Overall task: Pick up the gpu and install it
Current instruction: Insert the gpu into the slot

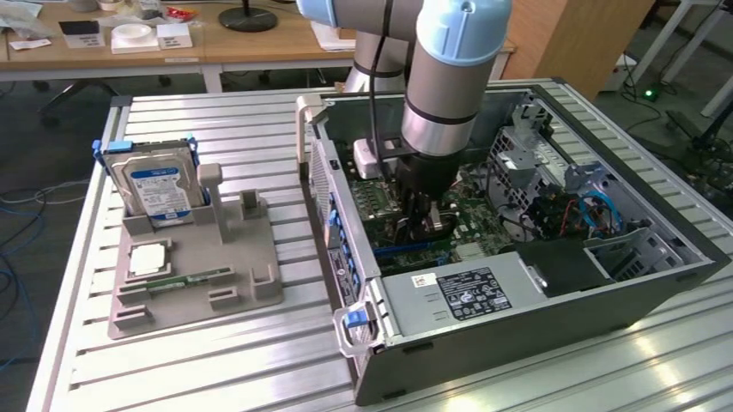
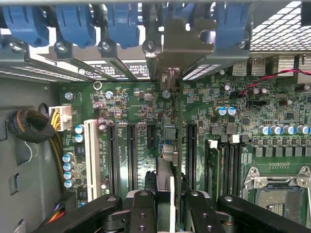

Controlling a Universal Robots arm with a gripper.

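Observation:
The gpu (image 2: 168, 145) shows edge-on in the wrist view, a thin dark card standing upright over the green motherboard (image 2: 131, 107) between the long black expansion slots. Its pale metal end bracket (image 2: 167, 53) reaches the case's rear slot openings under the blue clips. My gripper (image 2: 170, 201) is shut on the card's near end, with a black finger (image 2: 143, 211) on each side. In the exterior view my gripper (image 1: 421, 210) reaches down inside the open computer case (image 1: 596, 292), and the gpu (image 1: 401, 230) is a dark strip below it. Whether the card sits fully in a slot I cannot tell.
A grey holder tray (image 1: 195, 257) lies at the exterior view's left, with a silver blue-labelled hard drive (image 1: 160, 184) upright in it and a small green memory stick (image 1: 184, 281). The power supply (image 1: 458, 296), a drive cage and cables (image 1: 572, 206) crowd the case.

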